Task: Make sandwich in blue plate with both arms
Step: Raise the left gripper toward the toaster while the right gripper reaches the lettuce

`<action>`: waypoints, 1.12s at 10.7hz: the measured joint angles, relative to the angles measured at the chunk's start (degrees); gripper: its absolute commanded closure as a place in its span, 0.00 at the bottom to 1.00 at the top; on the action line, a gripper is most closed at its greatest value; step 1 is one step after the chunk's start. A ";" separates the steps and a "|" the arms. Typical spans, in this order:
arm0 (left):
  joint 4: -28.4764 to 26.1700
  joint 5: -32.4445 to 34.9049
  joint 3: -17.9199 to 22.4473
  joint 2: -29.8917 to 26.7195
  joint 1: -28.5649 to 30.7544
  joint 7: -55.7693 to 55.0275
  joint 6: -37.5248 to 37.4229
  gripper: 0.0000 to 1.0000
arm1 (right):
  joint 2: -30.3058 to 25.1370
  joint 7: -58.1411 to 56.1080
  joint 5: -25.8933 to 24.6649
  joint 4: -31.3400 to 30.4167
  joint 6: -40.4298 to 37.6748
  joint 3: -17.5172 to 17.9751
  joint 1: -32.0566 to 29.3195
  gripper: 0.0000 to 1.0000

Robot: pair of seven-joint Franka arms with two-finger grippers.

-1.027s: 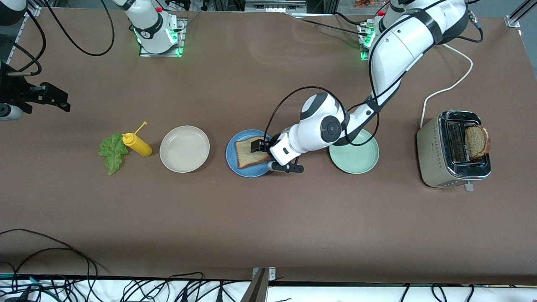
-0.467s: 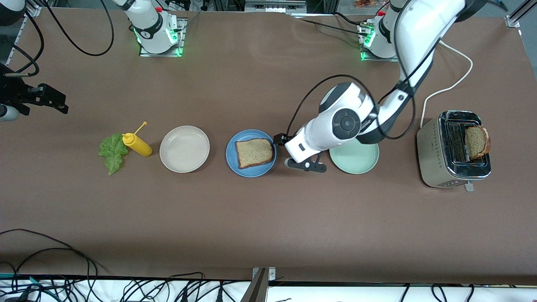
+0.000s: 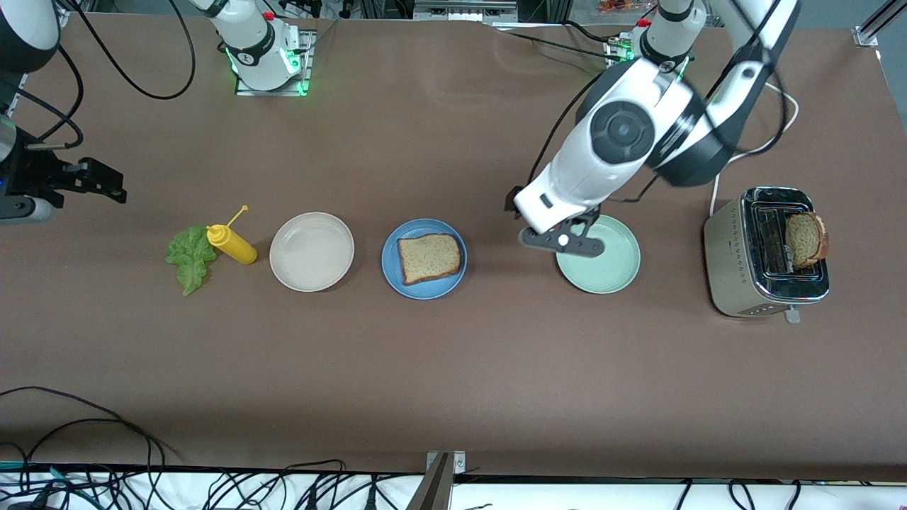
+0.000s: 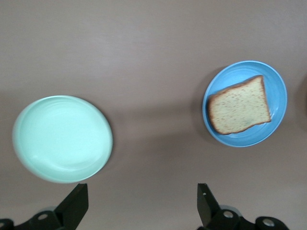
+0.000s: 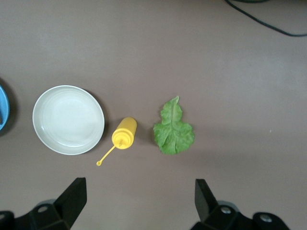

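You've got one toast slice (image 3: 428, 258) lying flat in the blue plate (image 3: 424, 290), right at the centre of the front view, crust edges all inside the rim and nothing stacked on it. Your left gripper (image 4: 140, 206) hangs in the air over the table (image 3: 453, 368) by the rim of the mint-green plate (image 3: 609, 280), just up from centre in that view; its fingers are spread wide and carry nothing, and in the left wrist view you see the two black fingertips (image 4: 76, 203) at the bottom of the frame with bare table between them. Your right gripper (image 5: 139, 203) sits at the very edge of the front view, in the upper half, at the right arm's end of the table; it too is released and empty, fingers wide apart in the right wrist view. Under it lies the crinkled lettuce leaf (image 3: 188, 258), flat on the table and close beside the yellow squeeze bottle (image 3: 230, 243), which lies on its side with its nozzle pointing up the frame. Just beside the bottle sits the cream-white plate (image 3: 312, 251), between the bottle and the blue plate. Toward the left arm's end stands the silver toaster (image 3: 737, 269), with the second toast slice (image 3: 806, 239) sticking up out of one slot, well apart from the blue plate.
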 measured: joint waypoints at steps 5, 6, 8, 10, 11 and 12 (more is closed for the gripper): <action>-0.15 0.02 8.09 -13.90 -0.03 5.41 -12.35 0.00 | 11.78 -5.85 -0.01 -0.36 2.35 -0.21 -2.60 0.00; -0.27 0.02 10.61 -15.37 0.02 8.19 -13.91 0.00 | 14.28 -7.79 -0.14 -0.38 3.59 -0.30 -3.35 0.00; -0.44 0.00 15.26 -16.89 0.11 13.74 -15.59 0.00 | 18.53 -10.44 -0.18 -0.37 5.14 -0.36 -4.51 0.00; -0.56 -0.01 18.85 -17.15 0.12 19.29 -15.88 0.00 | 22.59 -14.63 -0.18 -0.41 8.28 -0.36 -5.90 0.00; -0.66 -0.01 20.43 -17.19 0.13 21.82 -15.91 0.00 | 24.84 -16.24 -0.18 -0.42 10.28 -0.37 -6.48 0.00; -0.73 -0.01 21.87 -17.22 0.14 23.92 -15.94 0.00 | 26.99 -17.62 -0.18 -0.41 11.99 -0.37 -7.10 0.00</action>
